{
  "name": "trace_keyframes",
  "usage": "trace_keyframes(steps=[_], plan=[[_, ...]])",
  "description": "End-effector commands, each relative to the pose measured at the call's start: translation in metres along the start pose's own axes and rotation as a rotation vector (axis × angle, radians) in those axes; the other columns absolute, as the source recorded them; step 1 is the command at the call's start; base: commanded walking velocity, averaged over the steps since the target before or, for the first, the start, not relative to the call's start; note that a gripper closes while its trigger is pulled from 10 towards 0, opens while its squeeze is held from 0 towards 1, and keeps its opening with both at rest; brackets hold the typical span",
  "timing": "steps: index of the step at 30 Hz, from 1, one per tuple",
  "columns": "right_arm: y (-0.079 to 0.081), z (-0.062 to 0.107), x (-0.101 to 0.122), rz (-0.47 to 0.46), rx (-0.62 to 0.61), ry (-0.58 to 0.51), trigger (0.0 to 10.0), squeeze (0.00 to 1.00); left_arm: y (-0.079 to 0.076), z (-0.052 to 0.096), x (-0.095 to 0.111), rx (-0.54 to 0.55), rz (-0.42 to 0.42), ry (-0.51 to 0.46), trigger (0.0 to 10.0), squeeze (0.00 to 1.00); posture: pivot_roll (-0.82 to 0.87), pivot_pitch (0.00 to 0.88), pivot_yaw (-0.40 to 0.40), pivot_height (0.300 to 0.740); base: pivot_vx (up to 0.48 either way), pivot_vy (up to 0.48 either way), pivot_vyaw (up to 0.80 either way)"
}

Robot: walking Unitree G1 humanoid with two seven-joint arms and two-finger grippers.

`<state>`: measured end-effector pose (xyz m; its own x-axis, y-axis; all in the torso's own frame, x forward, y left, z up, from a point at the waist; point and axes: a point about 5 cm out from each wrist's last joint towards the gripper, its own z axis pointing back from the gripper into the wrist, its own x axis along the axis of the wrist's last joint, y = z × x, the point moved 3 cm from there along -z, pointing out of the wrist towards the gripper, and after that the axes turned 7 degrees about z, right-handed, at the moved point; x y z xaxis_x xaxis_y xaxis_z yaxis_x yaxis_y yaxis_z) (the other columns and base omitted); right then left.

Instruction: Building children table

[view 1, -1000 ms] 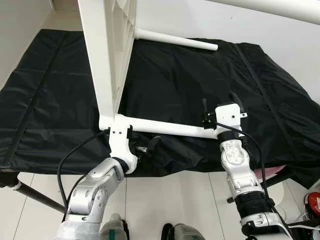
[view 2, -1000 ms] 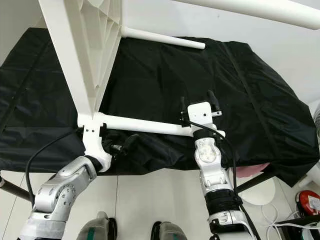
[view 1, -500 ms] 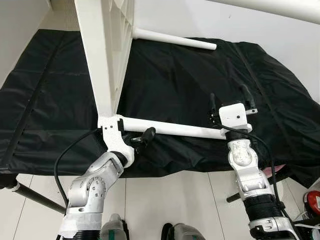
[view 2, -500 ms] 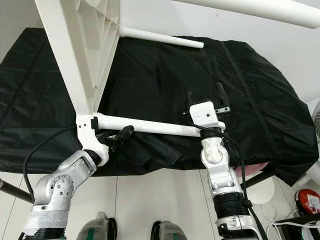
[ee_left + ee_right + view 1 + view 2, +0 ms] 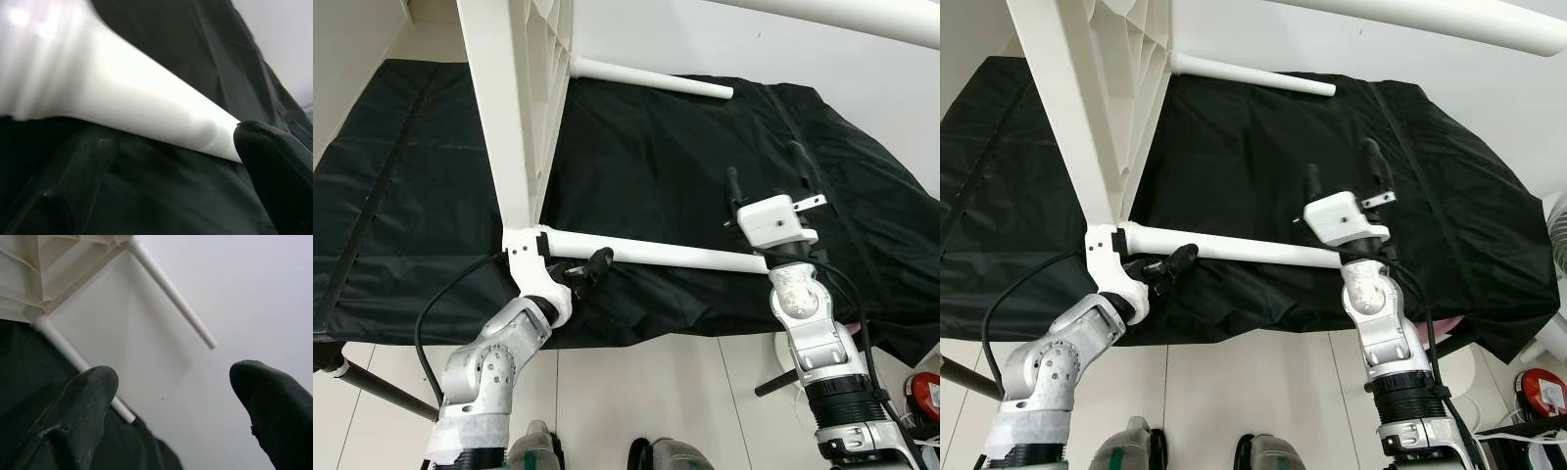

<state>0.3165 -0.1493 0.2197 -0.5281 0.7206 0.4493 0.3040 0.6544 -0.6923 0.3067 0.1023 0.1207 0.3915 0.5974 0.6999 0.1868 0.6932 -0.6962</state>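
The white children's table stands on its side on a black cloth, its ribbed underside facing right. Its near leg runs level to the right from the lower corner. A far leg lies along the cloth, and another leg juts out up high. My left gripper is open just under the near leg's base; in the left wrist view the leg crosses above its fingers. My right gripper is open and empty, pointing up beyond that leg's free end.
The cloth's front edge hangs just ahead of my arms, above a white tiled floor. A black frame bar slants at lower left. A red object sits at lower right. A white wall stands behind the table.
My right gripper has risen and tilted back, its fingers now farther from the near leg. My left gripper has shifted slightly under the leg's base.
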Motion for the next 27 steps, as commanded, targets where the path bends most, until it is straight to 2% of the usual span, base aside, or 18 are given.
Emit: trace_keyframes(steps=[1,3,4,5,7,8,10,12,16,22,27], plan=[[-0.005,0.002,0.007,0.083,-0.023,-0.020,10.0,0.00,0.008,0.000,-0.008,0.066,0.046,0.013,10.0,0.00,0.07,0.048,-0.072,0.740,0.000,0.000,0.00],[-0.008,0.002,0.011,0.108,-0.041,-0.031,10.0,0.00,0.010,0.000,-0.007,0.073,0.049,0.011,10.0,0.00,0.07,0.048,-0.072,0.740,0.000,0.000,0.00],[-0.010,0.003,0.019,0.174,-0.071,-0.061,10.0,0.00,0.012,0.001,-0.006,0.080,0.047,0.009,10.0,0.00,0.07,0.051,-0.070,0.740,0.000,0.000,0.00],[-0.010,0.003,0.019,0.174,-0.071,-0.061,10.0,0.00,0.012,0.001,-0.006,0.080,0.047,0.009,10.0,0.00,0.07,0.051,-0.070,0.740,0.000,0.000,0.00],[-0.012,0.006,0.031,0.253,-0.109,-0.108,10.0,0.00,0.016,0.002,-0.005,0.091,0.042,0.007,10.0,0.00,0.07,0.052,-0.069,0.740,0.000,0.000,0.00],[-0.012,0.006,0.031,0.253,-0.109,-0.108,10.0,0.00,0.016,0.002,-0.005,0.091,0.042,0.007,10.0,0.00,0.07,0.052,-0.069,0.740,0.000,0.000,0.00],[-0.014,0.009,0.044,0.295,-0.153,-0.164,10.0,0.00,0.018,0.002,-0.002,0.096,0.044,-0.001,10.0,0.00,0.07,0.053,-0.067,0.740,0.000,0.000,0.00],[-0.022,0.005,0.062,0.327,-0.200,-0.237,10.0,0.00,0.017,0.000,0.000,0.092,0.045,-0.005,10.0,0.00,0.07,0.057,-0.060,0.740,0.000,0.000,0.00],[-0.025,0.003,0.066,0.336,-0.210,-0.257,10.0,0.00,0.016,0.000,0.000,0.090,0.046,-0.004,10.0,0.00,0.07,0.057,-0.060,0.740,0.000,0.000,0.00],[-0.046,-0.015,0.077,0.393,-0.267,-0.307,10.0,0.00,0.015,-0.002,-0.001,0.084,0.030,0.009,10.0,0.00,0.05,0.064,-0.047,0.740,0.000,0.000,0.00],[-0.048,-0.021,0.079,0.401,-0.267,-0.312,10.0,0.00,0.015,-0.002,-0.001,0.083,0.029,0.010,10.0,0.00,0.05,0.065,-0.052,0.740,0.000,0.000,0.00]])
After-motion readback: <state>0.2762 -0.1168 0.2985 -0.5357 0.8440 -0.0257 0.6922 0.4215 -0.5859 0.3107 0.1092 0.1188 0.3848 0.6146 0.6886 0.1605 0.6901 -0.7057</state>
